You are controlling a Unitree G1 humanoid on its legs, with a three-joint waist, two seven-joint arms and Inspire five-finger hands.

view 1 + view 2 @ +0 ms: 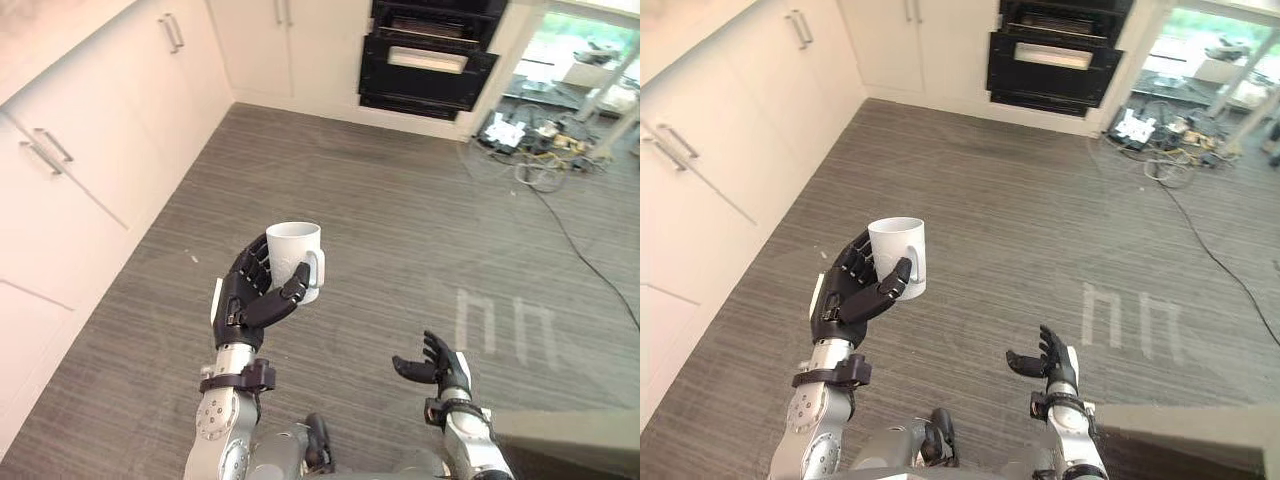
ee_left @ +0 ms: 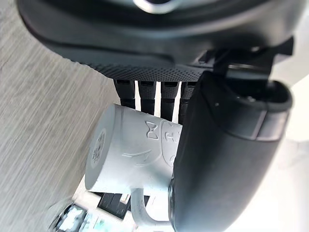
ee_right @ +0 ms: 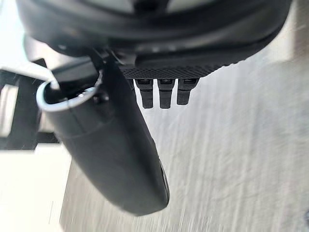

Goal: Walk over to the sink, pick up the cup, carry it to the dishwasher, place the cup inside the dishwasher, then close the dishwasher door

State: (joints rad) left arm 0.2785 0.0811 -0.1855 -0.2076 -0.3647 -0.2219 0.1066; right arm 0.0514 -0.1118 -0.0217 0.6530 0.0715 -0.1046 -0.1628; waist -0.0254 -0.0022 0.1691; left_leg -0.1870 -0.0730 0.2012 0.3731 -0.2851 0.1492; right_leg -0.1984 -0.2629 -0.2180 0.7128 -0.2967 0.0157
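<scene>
Cup: a white cup (image 1: 295, 250) stands upright in the left hand, at the frame's centre in the left eye view, held above the floor.
Cup inside: the mouth faces up, and what shows of the inside is plain white.
Cup handle: the handle (image 1: 318, 270) sits on the cup's right side, just past the thumb tip.
Left hand: the left hand (image 1: 245, 300) is raised at centre-left, palm towards the cup, and grasps it.
Left grip: the fingers (image 2: 147, 94) wrap round the back of the cup, and the thumb (image 2: 222, 159) lies across its front wall, as the left wrist view shows.
Left arm: it comes up from the lower left edge, with the forearm near vertical.
Right hand: the right hand (image 1: 440, 368) is low in the lower right, palm turned up and inward, and grasps nothing.
Right fingers: the fingers (image 3: 164, 92) are loosely bent, and the thumb (image 3: 111, 145) stands out beside them.
Hands: they are well apart, the left higher than the right.
Floor: a grey wood-grain floor (image 1: 400, 200) lies under both hands.
Floor marks: pale lines (image 1: 505, 325) lie on the floor just above the right hand.
Cabinets: white cabinets (image 1: 90, 150) with bar handles run along the left and the upper left.
Appliance: a black appliance (image 1: 425, 60) is built into the wall at top centre.
Cables: a tangle of cables (image 1: 530, 140) lies at the upper right.
</scene>
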